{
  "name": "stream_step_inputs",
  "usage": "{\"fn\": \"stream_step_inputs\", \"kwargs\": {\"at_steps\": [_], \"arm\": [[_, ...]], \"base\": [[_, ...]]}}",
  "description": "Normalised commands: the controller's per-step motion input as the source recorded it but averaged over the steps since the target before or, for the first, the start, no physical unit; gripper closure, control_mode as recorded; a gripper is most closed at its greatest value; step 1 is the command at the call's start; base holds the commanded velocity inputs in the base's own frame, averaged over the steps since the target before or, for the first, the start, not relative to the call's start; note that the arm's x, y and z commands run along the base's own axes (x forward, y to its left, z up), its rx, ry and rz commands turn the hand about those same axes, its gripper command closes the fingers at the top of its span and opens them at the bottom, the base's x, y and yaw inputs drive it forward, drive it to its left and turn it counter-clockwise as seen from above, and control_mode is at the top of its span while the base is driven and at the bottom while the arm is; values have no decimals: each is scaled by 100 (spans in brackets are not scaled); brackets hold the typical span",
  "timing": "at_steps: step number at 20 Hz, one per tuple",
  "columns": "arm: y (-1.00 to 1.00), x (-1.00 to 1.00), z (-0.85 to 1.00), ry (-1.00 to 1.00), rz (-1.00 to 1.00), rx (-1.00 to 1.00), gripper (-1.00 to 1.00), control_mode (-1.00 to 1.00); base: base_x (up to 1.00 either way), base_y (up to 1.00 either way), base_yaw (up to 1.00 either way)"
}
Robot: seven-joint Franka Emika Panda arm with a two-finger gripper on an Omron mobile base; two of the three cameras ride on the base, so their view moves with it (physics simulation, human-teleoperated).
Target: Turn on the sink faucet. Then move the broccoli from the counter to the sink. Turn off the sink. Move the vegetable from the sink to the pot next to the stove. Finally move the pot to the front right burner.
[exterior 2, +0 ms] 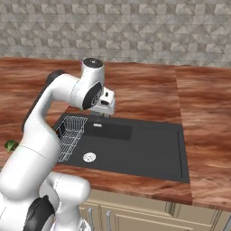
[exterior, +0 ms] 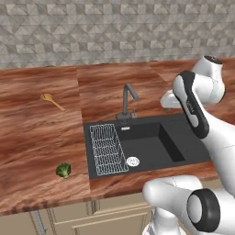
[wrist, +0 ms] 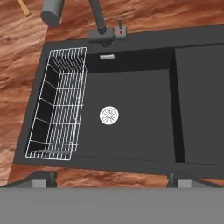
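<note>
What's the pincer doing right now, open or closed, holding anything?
Pincer: open, fingers spread wide, holding nothing; it hangs above the sink, not touching the faucet.

My arm (exterior 2: 54, 103) rises from the base, bends at the elbow and reaches forward; my gripper (wrist: 113, 178) points downward, its two dark fingertips (wrist: 43, 178) spread fully wide, holding nothing.

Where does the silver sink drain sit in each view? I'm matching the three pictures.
Left base view: drain near the basin's front edge, just right of the white wire rack.
Right base view: drain at the basin's lower left, right of the rack.
Hand view: drain near picture centre, right of the rack.
Shared landmark: the white wire rack.
</note>
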Motion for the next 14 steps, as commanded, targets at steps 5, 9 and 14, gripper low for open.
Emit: {"fn": "stream_step_inputs", "kwargs": {"at_steps": [5, 9, 14], "arm": [[-62, 20, -41, -1, 11, 11, -100, -100], [-8, 51, -35, -5, 19, 2, -100, -100], [-4, 33, -20, -2, 21, 3, -100, -100]], "base": [[0, 0, 0], [0, 0, 0], [0, 0, 0]]}}
